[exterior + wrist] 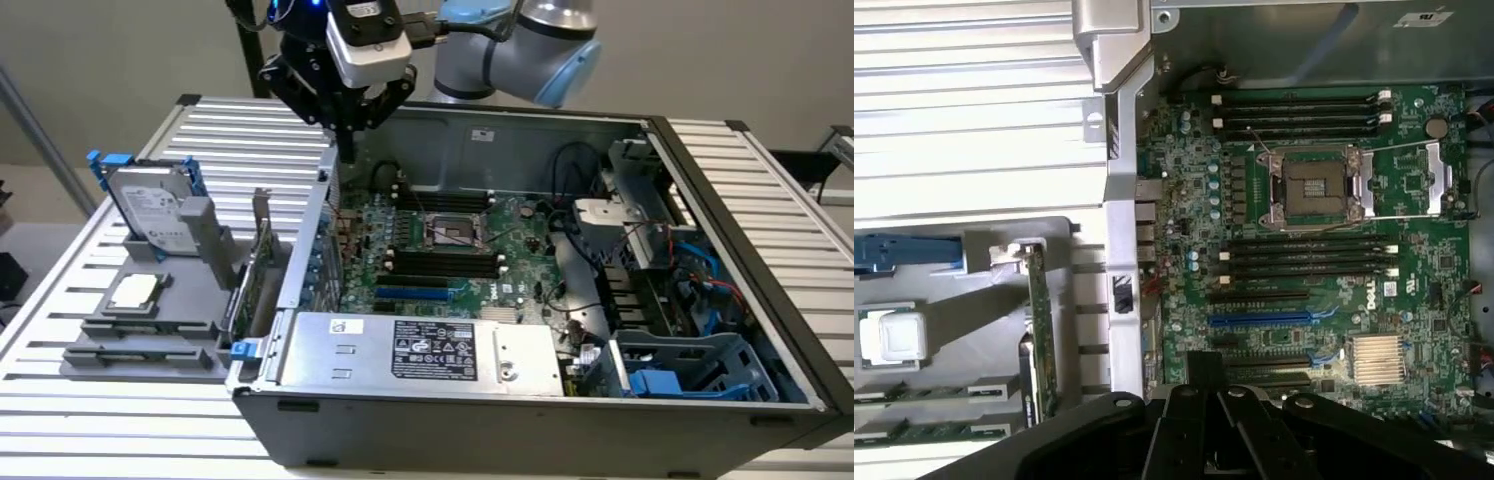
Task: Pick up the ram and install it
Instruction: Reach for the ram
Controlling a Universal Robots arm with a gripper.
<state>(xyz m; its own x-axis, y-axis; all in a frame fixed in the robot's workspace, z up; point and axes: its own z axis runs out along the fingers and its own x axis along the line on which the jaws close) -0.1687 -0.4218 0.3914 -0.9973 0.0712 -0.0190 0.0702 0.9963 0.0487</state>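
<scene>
The long thin green ram stick (pixel 934 432) lies in a grey plastic holder tray (pixel 200 300) on the slatted metal table (pixel 107 420), at the exterior view's left of the open grey computer case (pixel 534 430), above whose far-left corner the black pincer (pixel 348 150) hovers, pressed together and holding nothing.

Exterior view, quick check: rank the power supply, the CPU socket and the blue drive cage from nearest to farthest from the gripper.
The gripper hangs over the case's far corner on the exterior view's left.
1. CPU socket, in the middle of the motherboard.
2. Power supply, along the case wall closest to the camera.
3. Blue drive cage, in the close corner on the exterior view's right.
</scene>
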